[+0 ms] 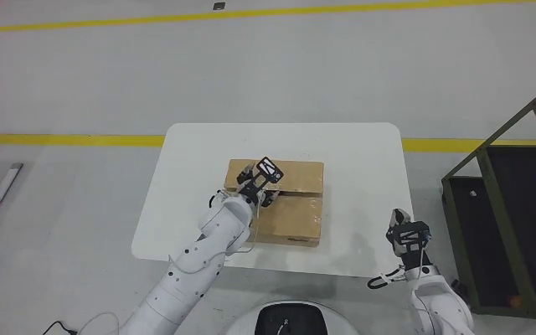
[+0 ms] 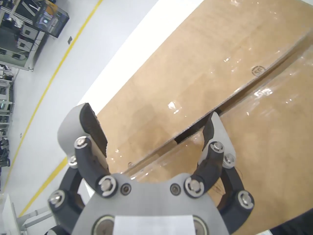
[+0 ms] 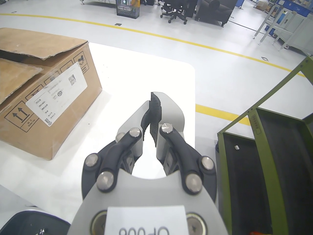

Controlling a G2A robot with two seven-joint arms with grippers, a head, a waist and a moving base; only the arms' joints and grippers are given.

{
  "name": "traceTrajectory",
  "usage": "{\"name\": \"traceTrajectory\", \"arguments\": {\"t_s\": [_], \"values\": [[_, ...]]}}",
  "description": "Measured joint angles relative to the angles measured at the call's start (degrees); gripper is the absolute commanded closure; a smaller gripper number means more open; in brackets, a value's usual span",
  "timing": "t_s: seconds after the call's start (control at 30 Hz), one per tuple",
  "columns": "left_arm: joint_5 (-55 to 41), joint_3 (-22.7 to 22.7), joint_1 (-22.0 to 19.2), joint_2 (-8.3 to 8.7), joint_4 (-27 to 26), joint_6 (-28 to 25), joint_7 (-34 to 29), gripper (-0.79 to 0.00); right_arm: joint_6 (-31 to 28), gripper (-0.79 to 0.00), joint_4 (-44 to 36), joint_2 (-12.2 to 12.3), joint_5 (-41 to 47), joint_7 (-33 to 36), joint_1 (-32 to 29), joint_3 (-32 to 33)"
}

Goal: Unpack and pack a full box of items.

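A brown cardboard box (image 1: 289, 197) stands in the middle of the white table (image 1: 193, 167) with its two top flaps folded down, a narrow slit between them. My left gripper (image 1: 255, 186) is open right above the box lid (image 2: 195, 57); one fingertip (image 2: 210, 125) sits at the slit between the flaps, the other finger (image 2: 90, 123) stands over the far flap. My right gripper (image 3: 152, 113) is shut and holds nothing, hanging over the table's near right corner (image 1: 406, 234), well clear of the box (image 3: 49, 94).
A green metal cart (image 1: 494, 218) with dark trays (image 3: 244, 172) stands close to the table's right side. Bare tabletop lies left, right and behind the box. Yellow floor lines (image 1: 84, 140) run past the table.
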Motion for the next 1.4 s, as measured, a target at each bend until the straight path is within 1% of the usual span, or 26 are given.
{"name": "traceTrajectory", "arguments": {"t_s": [0.23, 0.27, 0.37, 0.4, 0.43, 0.47, 0.5, 0.53, 0.6, 0.67, 0.83, 0.97, 1.13, 1.2, 1.3, 1.4], "values": [[1.1, 0.2, -0.7, -0.4, 0.6, 0.0, 2.2, -0.785, -0.3, 0.0, -0.3, 0.0, -0.1, 0.1, 0.6, 0.2], [0.8, 0.2, -0.8, -0.48, 0.8, -0.1, 2.5, -0.76, -0.3, 0.0, -0.4, 0.0, -0.2, 0.1, 0.8, 0.2], [1.4, 0.3, -1.4, -0.65, 0.9, 0.0, 3.6, -0.468, -0.5, 0.0, -0.4, 0.0, -0.3, 0.1, 1.1, 0.2], [1.8, 0.4, -1.6, -0.69, 1.1, 0.0, 3.9, -0.339, -0.5, 0.0, -0.4, 0.0, -0.4, 0.1, 1.2, 0.1], [2.4, 0.5, -1.9, -0.75, 1.3, -0.1, 4.3, -0.237, -0.6, -0.015, -0.3, -0.1, -0.4, 0.1, 1.3, 0.1], [2.6, 0.6, -2.1, -0.8, 1.6, -0.3, 4.5, -0.071, -0.6, -0.037, -0.3, -0.1, -0.5, 0.1, 1.4, 0.0], [2.6, 0.7, -2.3, -0.86, 2.0, -0.7, 4.7, 0.0, -0.7, -0.058, -0.3, -0.1, -0.5, 0.2, 1.6, -0.1], [1.9, 0.8, -2.7, -0.99, 2.6, -1.8, 4.6, 0.0, -0.8, -0.086, -0.3, -0.1, -0.5, 0.2, 1.7, -0.2], [-0.3, 0.9, -3.3, -1.2, 3.4, -4.1, 4.3, 0.0, -0.9, -0.089, -0.4, -0.1, -0.5, 0.2, 1.7, -0.3], [-0.4, 1.4, -4.2, -1.31, 4.3, -6.3, 4.2, 0.0, -0.9, -0.086, -0.4, -0.1, -0.4, 0.2, 1.6, -0.4], [-0.5, 1.8, -4.9, -1.55, 5.2, -8.4, 5.2, 0.0, -0.6, -0.077, -0.1, -0.2, -0.1, 0.5, 1.1, -0.5], [-1.8, 1.2, -4.6, -1.58, 4.8, -9.3, 5.0, 0.0, -0.6, -0.049, 0.0, -0.3, 0.0, 0.5, 0.9, -0.4], [-4.1, -0.2, -3.4, -1.41, 2.6, -11.2, 3.7, 0.0, -0.4, -0.046, 0.0, -0.3, 0.1, 0.6, 0.9, -0.4], [-4.5, -0.6, -2.9, -1.3, 1.4, -11.8, 2.8, 0.0, -0.3, -0.034, -0.1, -0.3, 0.3, 0.7, 0.9, -0.4], [-5.6, -1.3, -2.1, -1.13, -1.1, -13.4, 0.4, 0.0, -0.2, -0.031, -0.2, -0.4, 0.4, 0.7, 0.8, -0.3], [-7.8, -1.9, -1.1, -1.02, -4.4, -14.7, -2.8, 0.0, -0.4, -0.006, -0.4, -0.4, 0.7, 0.7, 0.7, -0.1]]}}
